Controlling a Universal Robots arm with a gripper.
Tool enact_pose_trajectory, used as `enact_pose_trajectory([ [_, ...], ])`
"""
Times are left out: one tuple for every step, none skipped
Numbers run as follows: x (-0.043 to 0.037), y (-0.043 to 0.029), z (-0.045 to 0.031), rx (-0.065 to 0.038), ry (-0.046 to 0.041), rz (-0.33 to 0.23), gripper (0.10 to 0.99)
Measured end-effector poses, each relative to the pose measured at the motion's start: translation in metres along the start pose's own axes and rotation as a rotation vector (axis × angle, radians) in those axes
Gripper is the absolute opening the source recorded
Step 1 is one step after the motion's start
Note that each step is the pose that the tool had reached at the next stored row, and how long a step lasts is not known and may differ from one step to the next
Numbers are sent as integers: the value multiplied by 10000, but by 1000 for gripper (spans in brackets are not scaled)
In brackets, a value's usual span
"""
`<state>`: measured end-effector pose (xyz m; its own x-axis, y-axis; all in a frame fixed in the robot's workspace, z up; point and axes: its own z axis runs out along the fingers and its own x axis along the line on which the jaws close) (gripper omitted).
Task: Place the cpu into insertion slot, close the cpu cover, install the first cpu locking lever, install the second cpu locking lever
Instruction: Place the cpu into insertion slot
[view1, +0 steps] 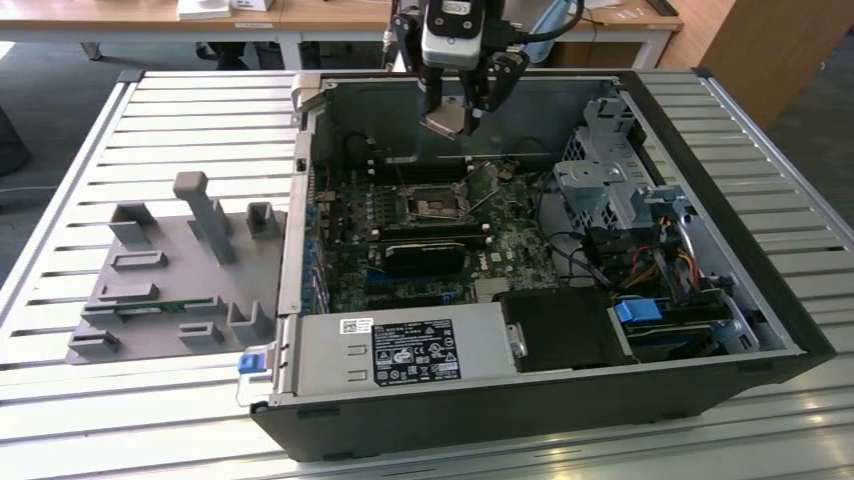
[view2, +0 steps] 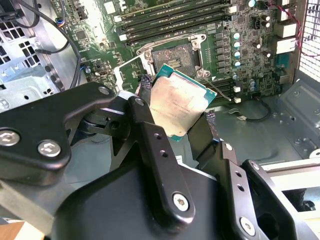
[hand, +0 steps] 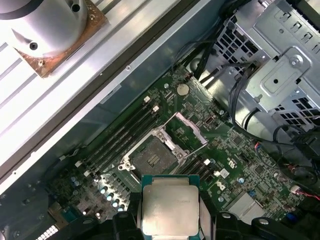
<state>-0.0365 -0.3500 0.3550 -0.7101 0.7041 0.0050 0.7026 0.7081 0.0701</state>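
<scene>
So the gripper (view2: 177, 102) has its jaws clamped on the cpu (hand: 170, 202), with the fingers (view2: 152, 140) pinching just two opposite edges. The chip's hanging in the air over the motherboard, not seated in anything. That edge-only hold is my first worry: it's a thin flat thing, and in the second wrist view it looks tipped relative to the board, so any nudge could make it pivot or slip out. Past it is the insertion slot (hand: 152, 160), bare with its contact field exposed, and that's where the real damage would happen imo. A chip coming down tilted, off-centre or rotated the wrong way would land a corner on those contacts and bend them. Right beside the slot the cpu cover (hand: 192, 127) is flipped up. It sits near enough that a finger or a chip corner could clip it on the way down and knock things crooked. On the slot's other side run the memory slots (hand: 125, 135), so there's not much room for a sloppy approach either.
</scene>
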Motion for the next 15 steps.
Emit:
enact_pose_trajectory([
  [0,0,5,5,-3,1,541],
  [0,0,12,9,-8,3,541],
  [0,-1,17,27,-27,7,541],
  [0,-1,20,42,-41,10,541],
  [0,-2,22,44,-42,12,541],
  [0,-2,25,44,-44,23,541],
  [0,-2,27,44,-46,44,541],
  [0,-2,29,44,-47,67,541],
  [0,-2,31,44,-49,86,541],
  [0,-2,32,44,-50,108,541],
  [0,-2,33,44,-52,140,541],
  [0,-2,34,44,-55,180,541],
  [0,-2,35,44,-58,213,541],
  [0,-2,36,44,-60,249,541],
  [0,-2,37,43,-63,293,541],
])
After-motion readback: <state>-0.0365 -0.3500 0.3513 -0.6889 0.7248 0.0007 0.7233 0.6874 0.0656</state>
